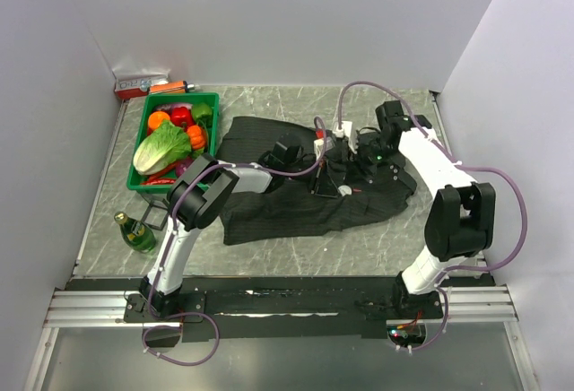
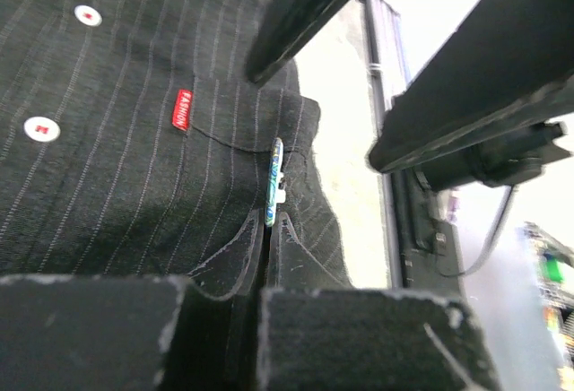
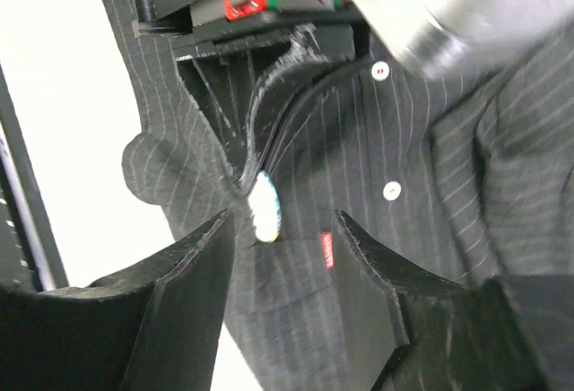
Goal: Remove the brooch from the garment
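Half done — the brooch (image 2: pixel 276 169) caught, not yet off the shirt (image 2: pixel 108 185)
The left gripper (image 2: pixel 266 228) clamps it at its tips; the right gripper (image 3: pixel 282 219) straddles it — fingers wide apart.

The top camera sits high behind both arms and looks down and forward over the bench (image 1: pixel 296 252). It is far enough off to take in the whole shirt (image 1: pixel 269 212), with the arm bases along its lower edge. The left wrist camera rides very near the cloth, sighting along the left pincer (image 2: pixel 267 230) toward the right pincer (image 2: pixel 314 117). The right wrist camera faces back the opposite way, down between its own fingers (image 3: pixel 188 292). Both wrist views share one patch of shirt front with two pale buttons (image 2: pixel 41 127), and each shows the other's pincer
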You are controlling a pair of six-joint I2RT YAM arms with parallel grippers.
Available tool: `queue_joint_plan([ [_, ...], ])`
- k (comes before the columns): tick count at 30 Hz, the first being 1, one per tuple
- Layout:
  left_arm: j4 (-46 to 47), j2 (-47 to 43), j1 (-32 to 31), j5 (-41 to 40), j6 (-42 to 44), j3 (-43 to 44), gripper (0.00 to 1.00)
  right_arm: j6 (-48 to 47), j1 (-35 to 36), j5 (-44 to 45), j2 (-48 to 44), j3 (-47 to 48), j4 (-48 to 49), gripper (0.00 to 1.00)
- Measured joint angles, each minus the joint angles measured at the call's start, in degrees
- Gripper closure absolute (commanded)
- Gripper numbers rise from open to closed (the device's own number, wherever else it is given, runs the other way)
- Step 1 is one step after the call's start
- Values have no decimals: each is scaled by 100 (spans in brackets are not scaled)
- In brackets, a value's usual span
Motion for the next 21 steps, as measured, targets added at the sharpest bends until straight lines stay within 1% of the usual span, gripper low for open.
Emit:
queue_joint_plan([
  [6,507,0,0,372,-509,-142,99,-424,164,11,35,-57,-76,46],
  [12,772,0,2,540,-743,-153,99,-820,188,-9,428,85,-612,46],
  [14,850,0,2,566,-800,-157,99,-922,188,-11,549,177,-837,49],
  [15,890,0,2,575,-824,-157,99,-962,188,-11,603,221,-918,52],
  [20,920,0,7,614,-898,-157,99,-1040,190,-20,686,275,-1102,61],
  [21,922,0,7,625,-905,-157,99,-1051,190,-20,697,291,-1119,66],
])
